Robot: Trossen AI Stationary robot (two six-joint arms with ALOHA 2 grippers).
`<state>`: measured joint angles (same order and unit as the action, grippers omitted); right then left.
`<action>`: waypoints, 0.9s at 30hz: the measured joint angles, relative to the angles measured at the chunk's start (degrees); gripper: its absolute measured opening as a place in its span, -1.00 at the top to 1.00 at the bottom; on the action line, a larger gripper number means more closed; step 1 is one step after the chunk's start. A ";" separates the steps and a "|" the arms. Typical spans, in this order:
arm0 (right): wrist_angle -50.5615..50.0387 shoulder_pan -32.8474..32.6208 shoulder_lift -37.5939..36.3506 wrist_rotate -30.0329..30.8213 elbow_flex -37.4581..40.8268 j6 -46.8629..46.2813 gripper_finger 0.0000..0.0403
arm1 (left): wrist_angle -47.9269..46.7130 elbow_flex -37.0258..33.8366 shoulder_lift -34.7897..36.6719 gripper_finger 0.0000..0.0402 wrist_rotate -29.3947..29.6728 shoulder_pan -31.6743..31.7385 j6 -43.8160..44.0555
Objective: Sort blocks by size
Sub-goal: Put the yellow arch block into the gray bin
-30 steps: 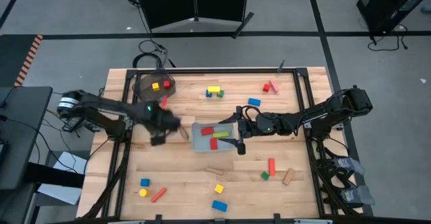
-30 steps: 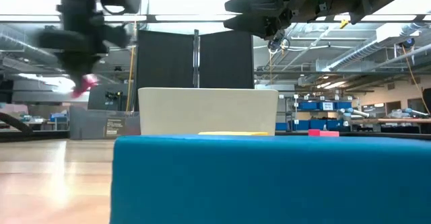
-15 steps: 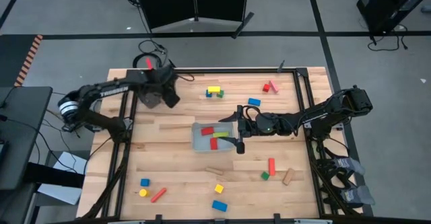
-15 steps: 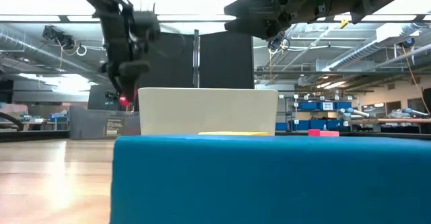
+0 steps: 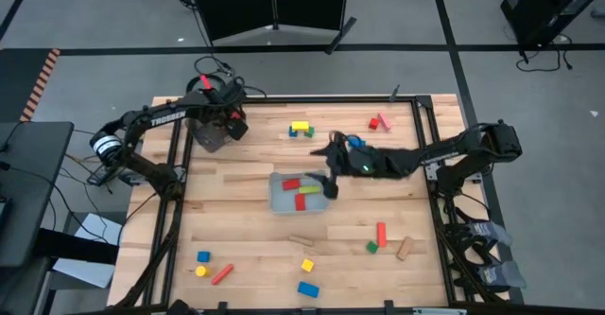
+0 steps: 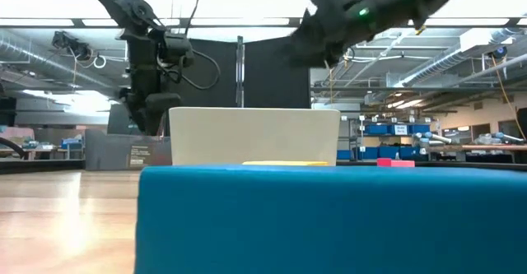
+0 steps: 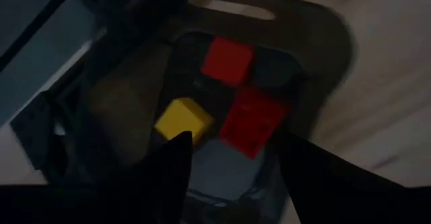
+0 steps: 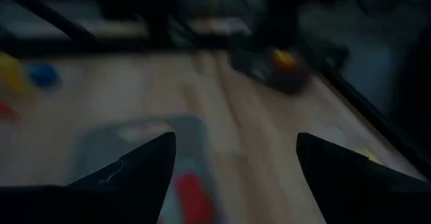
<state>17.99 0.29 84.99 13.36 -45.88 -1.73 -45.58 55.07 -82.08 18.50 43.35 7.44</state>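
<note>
Blocks [image 5: 302,200]: scattered over most of the table [image 5: 246,249], with two sorted groups started. Small cubes in the dark bowl [image 7: 316,42] at the far left corner; longer bars in the clear tray [image 5: 280,198] at centre.

Change in the last second, left arm: a second ago the left gripper [image 5: 219,116] was mid-table beside the tray with a pink or red piece at its fingers. It has since swung out to the bowl and now hangs over it. Left wrist view shows its fingers [image 7: 168,163] apart with nothing between them, and below them a yellow cube [image 7: 183,118] and two red cubes [image 7: 227,59] lying in the bowl. Earlier overhead frame showed only one yellow and one red there. I read that as a fresh drop: one more small piece sorted.

Right arm: the right gripper [image 5: 330,160] was parked level beside the tray's right edge. It has now turned toward the far side, near the blue block [image 5: 356,144]. Right wrist view shows its fingers [image 8: 135,170] spread wide and empty, tray below.

Tray holds two red bars and a green one, unchanged.

Still loose: a yellow-and-green cluster [image 5: 301,128] and a pink-and-red pair [image 5: 379,121] on the far side; red, green, plain wood, yellow and blue pieces along the near side.

My judgement: early to middle of the job, most pieces unsorted. Left arm free for its next pick. Right arm looks to be heading for the yellow-and-green cluster, though I can't be sure.
</note>
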 joint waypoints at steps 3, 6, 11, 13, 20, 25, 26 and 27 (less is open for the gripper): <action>-11.24 4.34 0.67 -1.35 -5.62 2.40 -0.59 | 0.14 0.00 0.79 -0.16 0.09 0.46 -0.01; -18.56 9.35 1.92 -6.05 -11.09 6.78 -0.60 | 2.21 0.00 2.32 -0.19 -0.30 0.52 -0.15; -29.80 18.03 6.02 -14.58 -19.91 12.68 -0.61 | 6.22 0.00 7.69 -0.22 -4.53 0.52 -0.66; -32.29 20.54 8.00 -16.92 -22.45 15.00 -0.61 | 7.21 -0.02 10.41 -0.22 -6.10 0.50 0.12; -36.82 24.67 18.06 -21.79 -29.46 19.36 -0.61 | 11.67 -1.50 19.58 -0.23 -13.22 0.04 1.60; -40.33 24.93 24.94 -20.49 -36.03 21.31 -0.63 | 18.12 -7.00 26.28 -0.23 -21.42 0.04 4.14; -40.96 24.93 26.08 -20.26 -37.23 21.67 -0.63 | 19.40 -8.45 27.62 -0.23 -22.85 0.04 4.81; -41.73 24.93 27.22 -20.05 -38.46 22.02 -0.63 | 20.48 -9.89 28.78 -0.23 -23.85 0.04 5.29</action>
<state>-23.74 25.22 112.21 -6.69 -84.34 20.30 -25.10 45.17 -53.30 -5.35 43.40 12.74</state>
